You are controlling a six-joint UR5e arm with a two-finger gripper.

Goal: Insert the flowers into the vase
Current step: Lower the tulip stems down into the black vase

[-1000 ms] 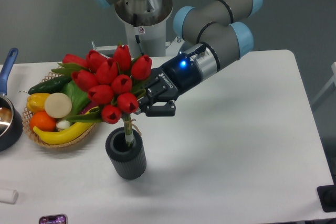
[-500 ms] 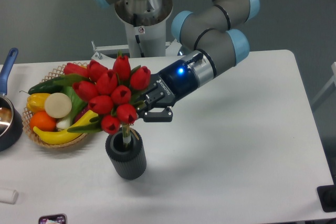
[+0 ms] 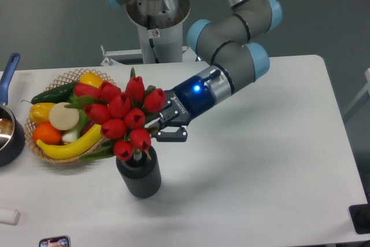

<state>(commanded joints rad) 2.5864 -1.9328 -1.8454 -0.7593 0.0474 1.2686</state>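
The flowers, a bunch of red tulip heads with green leaves, stand tilted left with their stems down inside the mouth of the vase, a dark grey ribbed cylinder at the table's front left. The lowest tulip heads sit just above the vase's rim. My gripper comes in from the right and is shut on the bunch at the level of the heads, right above the vase. The stems are mostly hidden by the heads and the vase.
A wicker basket with fruit and vegetables stands left of the vase, partly behind the leaves. A dark pot with a blue handle is at the left edge. A phone and a white object lie at the front left.
My gripper has moved down and slightly left with the flowers. The stems have sunk deeper into the vase and the tulip heads now sit close above its rim.
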